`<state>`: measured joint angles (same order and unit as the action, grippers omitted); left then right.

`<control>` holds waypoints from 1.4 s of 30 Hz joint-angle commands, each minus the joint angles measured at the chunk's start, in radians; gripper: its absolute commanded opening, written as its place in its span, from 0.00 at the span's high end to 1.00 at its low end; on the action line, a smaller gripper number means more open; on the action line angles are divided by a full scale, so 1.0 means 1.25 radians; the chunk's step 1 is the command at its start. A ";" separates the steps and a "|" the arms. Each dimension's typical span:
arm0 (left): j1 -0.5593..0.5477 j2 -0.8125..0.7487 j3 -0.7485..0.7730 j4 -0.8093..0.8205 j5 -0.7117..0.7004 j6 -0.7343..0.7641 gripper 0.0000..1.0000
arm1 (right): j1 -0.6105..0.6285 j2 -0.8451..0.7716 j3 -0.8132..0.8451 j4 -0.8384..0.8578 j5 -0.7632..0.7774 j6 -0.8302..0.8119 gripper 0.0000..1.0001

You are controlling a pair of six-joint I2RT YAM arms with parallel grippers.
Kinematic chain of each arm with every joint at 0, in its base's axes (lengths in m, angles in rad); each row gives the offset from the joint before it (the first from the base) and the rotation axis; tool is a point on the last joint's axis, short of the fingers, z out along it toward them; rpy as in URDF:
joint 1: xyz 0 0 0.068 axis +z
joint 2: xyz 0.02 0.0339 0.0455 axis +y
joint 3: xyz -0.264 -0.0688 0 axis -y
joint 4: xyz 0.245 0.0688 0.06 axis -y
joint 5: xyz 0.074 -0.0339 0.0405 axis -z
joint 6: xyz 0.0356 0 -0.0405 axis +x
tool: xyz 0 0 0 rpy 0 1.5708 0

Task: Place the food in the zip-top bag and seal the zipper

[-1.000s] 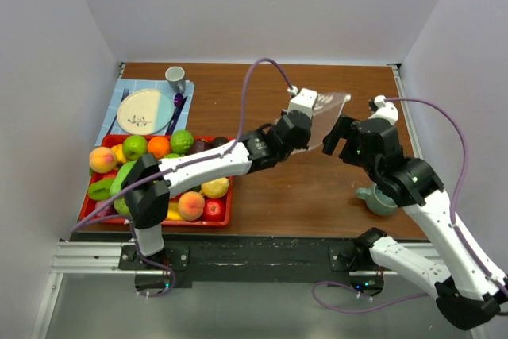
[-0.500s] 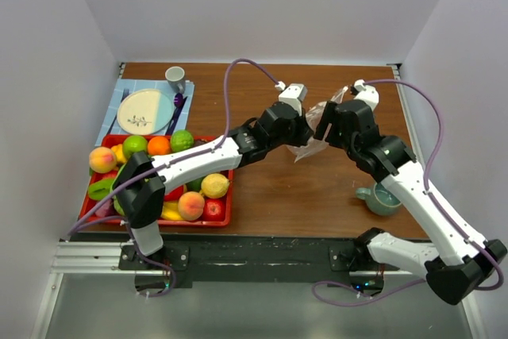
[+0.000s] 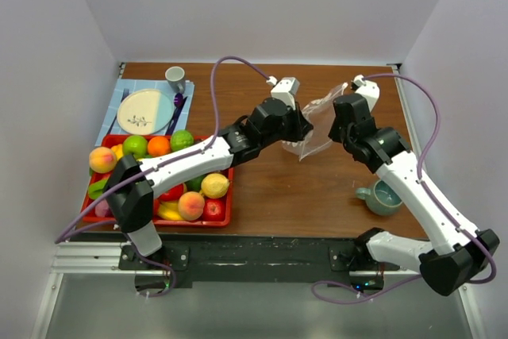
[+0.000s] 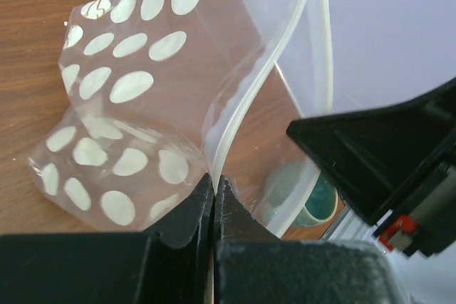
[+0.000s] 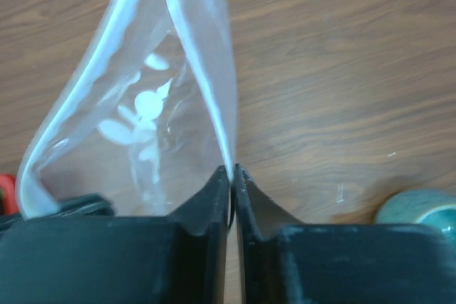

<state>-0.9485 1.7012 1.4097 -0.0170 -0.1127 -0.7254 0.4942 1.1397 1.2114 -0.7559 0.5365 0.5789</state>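
From above, both arms reach mid-table, the left gripper (image 3: 296, 133) and right gripper (image 3: 340, 118) holding the zip-top bag (image 3: 317, 129) between them. The food (image 3: 190, 206) fills the red tray (image 3: 214, 222), close together. Left wrist: jaws pinch the zipper (image 4: 242, 108). Right wrist: jaws clamp the bag's opposite rim.

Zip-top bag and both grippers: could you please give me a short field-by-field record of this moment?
bag: zip-top bag, held up, mouth open, empty
zipper: unsealed
left gripper: shut on one mouth edge
right gripper: shut on the opposite mouth edge
food: in the red tray, none bagged
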 commanded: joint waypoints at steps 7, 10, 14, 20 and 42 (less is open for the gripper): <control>0.027 -0.020 -0.049 0.045 -0.042 -0.055 1.00 | -0.012 0.174 0.357 -0.162 0.068 -0.108 1.00; 0.030 -0.009 -0.089 0.060 -0.034 -0.069 1.00 | 0.044 0.234 0.371 -0.157 0.062 -0.118 1.00; 0.034 0.001 -0.158 0.090 -0.040 -0.080 1.00 | 0.076 0.285 0.284 -0.097 0.045 -0.109 1.00; 0.036 0.015 -0.221 0.096 -0.078 -0.075 0.98 | 0.078 0.308 0.150 0.018 -0.003 -0.088 1.00; 0.036 -0.365 -0.307 -0.377 -0.283 0.078 0.05 | 0.077 0.250 0.050 0.132 -0.143 -0.051 1.00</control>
<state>-0.9096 1.3087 1.0172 -0.2150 -0.3534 -0.6960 0.5938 1.5017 1.2942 -0.6277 0.3851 0.5011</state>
